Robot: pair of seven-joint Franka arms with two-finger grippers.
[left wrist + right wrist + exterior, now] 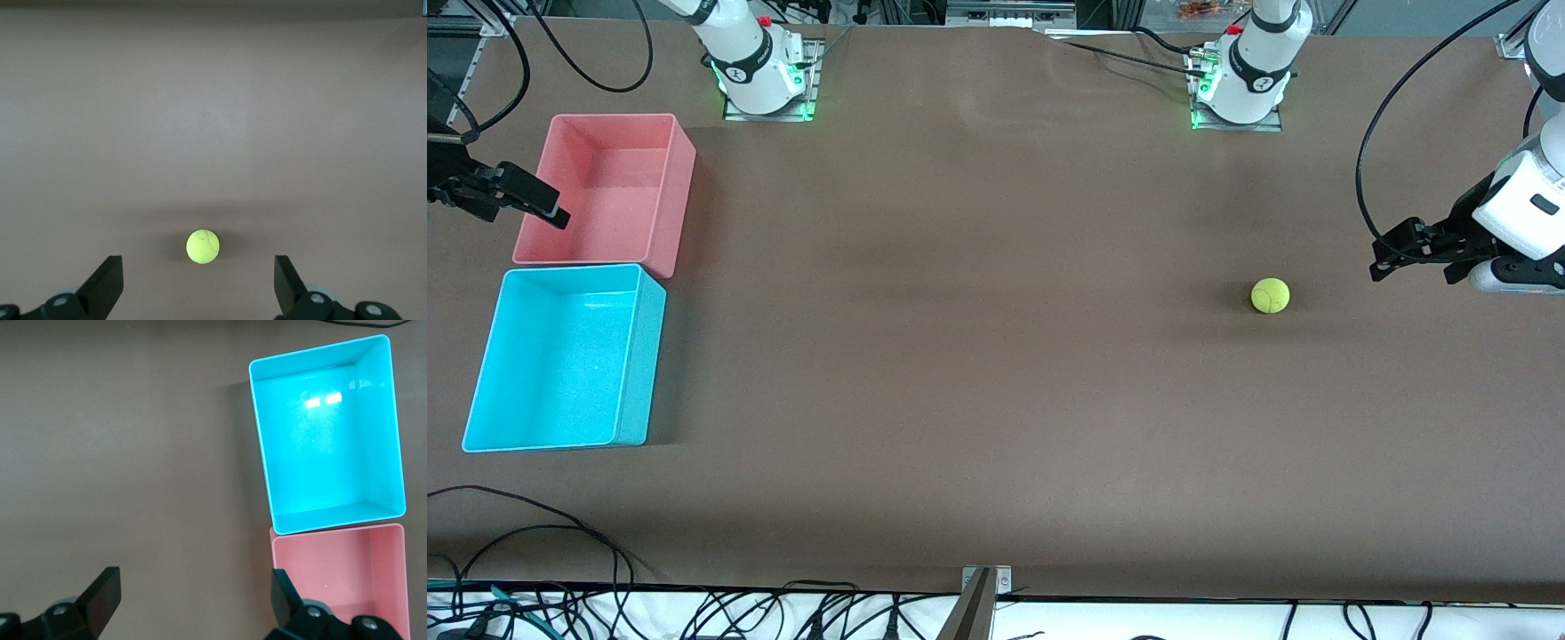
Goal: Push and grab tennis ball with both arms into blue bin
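The tennis ball [1270, 295] lies on the brown table toward the left arm's end. In the left wrist view the ball [202, 246] sits just ahead of the gap between the spread fingers. My left gripper [1405, 258] is open and empty, off the ball toward the table's end; it also shows in its wrist view [198, 279]. The blue bin [640, 364] stands empty at the right arm's end. My right gripper [516, 209] is open and empty by the pink bin's outer wall; its wrist view [193, 587] shows the blue bin [263, 453].
A pink bin [680, 191] of like size stands empty, touching the blue bin and farther from the front camera; it shows in the right wrist view [393, 587] too. Cables lie along the table's front edge [534, 533]. Wide bare table lies between ball and bins.
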